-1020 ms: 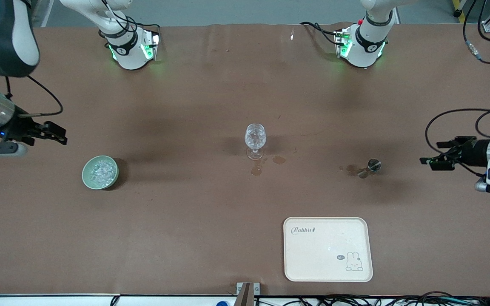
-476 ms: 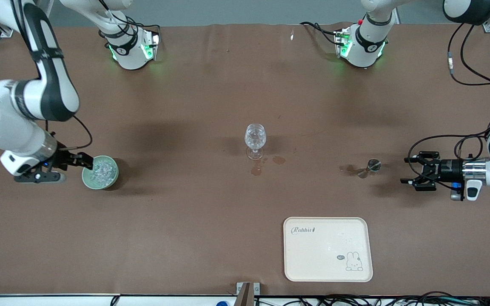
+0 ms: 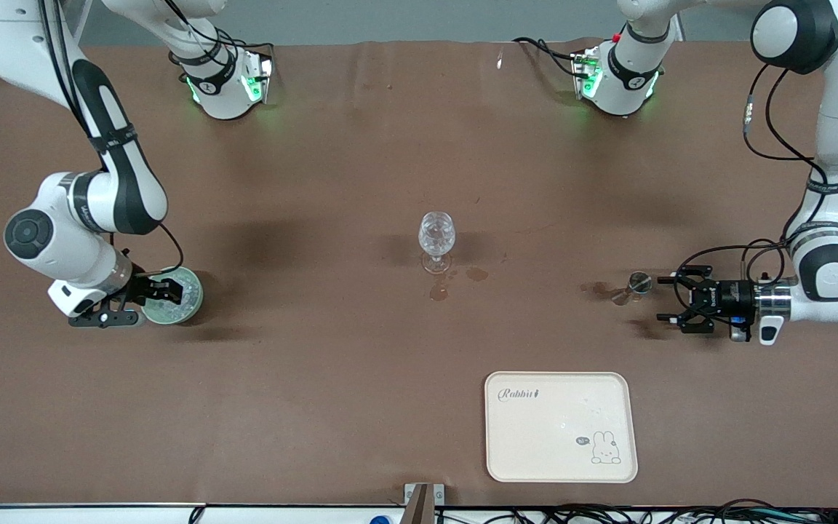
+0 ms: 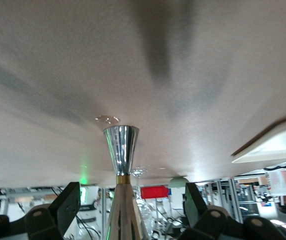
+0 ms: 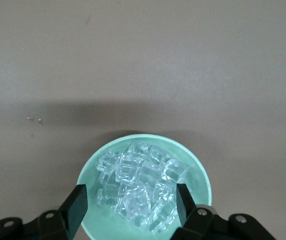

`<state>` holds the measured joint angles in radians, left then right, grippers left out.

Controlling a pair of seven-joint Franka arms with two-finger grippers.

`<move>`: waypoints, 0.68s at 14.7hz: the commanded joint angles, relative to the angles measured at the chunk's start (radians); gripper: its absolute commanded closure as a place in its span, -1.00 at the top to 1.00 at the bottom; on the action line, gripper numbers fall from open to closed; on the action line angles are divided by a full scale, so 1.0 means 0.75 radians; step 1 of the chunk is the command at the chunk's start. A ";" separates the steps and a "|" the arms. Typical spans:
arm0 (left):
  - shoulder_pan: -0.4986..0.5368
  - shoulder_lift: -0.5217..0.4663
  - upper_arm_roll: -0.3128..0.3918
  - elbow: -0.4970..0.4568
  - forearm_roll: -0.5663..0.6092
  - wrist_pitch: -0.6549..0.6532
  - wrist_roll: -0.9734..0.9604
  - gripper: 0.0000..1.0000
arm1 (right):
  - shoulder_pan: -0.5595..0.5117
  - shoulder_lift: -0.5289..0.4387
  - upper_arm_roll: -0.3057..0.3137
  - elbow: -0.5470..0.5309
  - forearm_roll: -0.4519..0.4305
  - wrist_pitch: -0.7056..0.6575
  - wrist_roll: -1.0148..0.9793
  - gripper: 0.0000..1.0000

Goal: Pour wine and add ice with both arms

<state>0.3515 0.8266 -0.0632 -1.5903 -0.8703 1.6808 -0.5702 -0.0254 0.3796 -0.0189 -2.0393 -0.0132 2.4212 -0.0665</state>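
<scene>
Ice (image 5: 140, 187) between right hand (image 5: 131, 200) fingers, seemingly untouched.

- Both arms, right (image 3: 84, 218) and left (image 3: 837, 145): white shells, black joint bands, loose black cables.
- Bases (image 3: 226, 84) glow green.
- Black grippers with silver wrist rings (image 3: 772, 302).

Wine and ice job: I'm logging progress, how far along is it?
Nothing poured yet. The left gripper stands open beside the jigger, not holding it; the right gripper is open over the ice in the bowl. Grasping, pouring into the glass remain.
</scene>
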 commanded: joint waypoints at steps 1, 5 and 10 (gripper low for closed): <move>-0.002 0.012 -0.008 -0.011 -0.036 -0.006 -0.058 0.82 | -0.009 -0.013 0.009 -0.048 0.009 0.024 -0.030 0.51; -0.031 0.013 -0.022 -0.037 -0.040 -0.010 -0.058 0.74 | -0.025 -0.013 0.009 -0.101 0.009 0.040 -0.101 0.40; -0.039 0.017 -0.032 -0.047 -0.042 -0.012 -0.052 0.54 | -0.021 -0.019 0.009 -0.128 0.009 0.036 -0.106 0.25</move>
<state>0.3208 0.8431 -0.0861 -1.6131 -0.8836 1.6781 -0.6016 -0.0324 0.3921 -0.0203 -2.1050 -0.0133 2.4331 -0.1275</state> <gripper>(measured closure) 0.203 0.352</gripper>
